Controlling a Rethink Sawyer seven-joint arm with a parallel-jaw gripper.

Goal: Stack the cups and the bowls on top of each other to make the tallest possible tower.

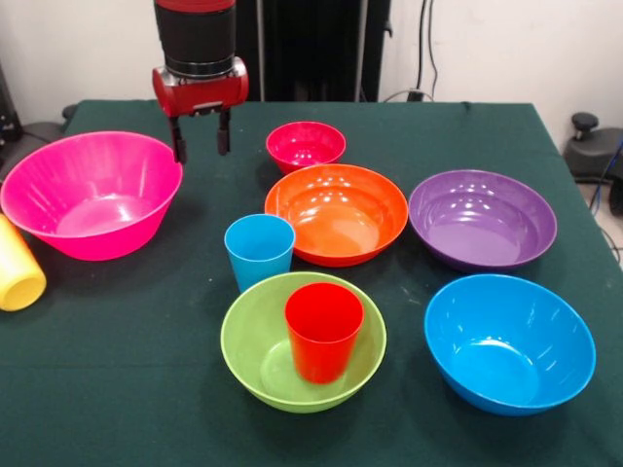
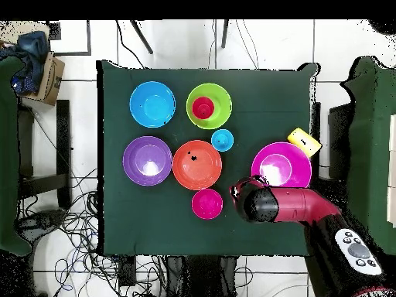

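on the green desk (image 1: 146, 321) nothing's really a tower yet, just the red cup (image 1: 323, 331) standing upright inside the lime green bowl (image 1: 255, 362). blue cup (image 1: 259, 251) sits just beside the orange bowl (image 1: 337, 213), a yellow cup (image 1: 18, 266) lies on its side by the big pink bowl (image 1: 91, 194), and the small pink-red bowl (image 1: 306, 146), purple bowl (image 1: 482, 219) and blue bowl (image 1: 508, 342) are spread around. gripper (image 1: 201, 142) hovers between the pink bowl and the small one, jaws apart and empty. these all look like light, stiff, glossy plastic, so probably slippery; i'd pinch a cup across its rim wall, and a bowl by one edge of the rim
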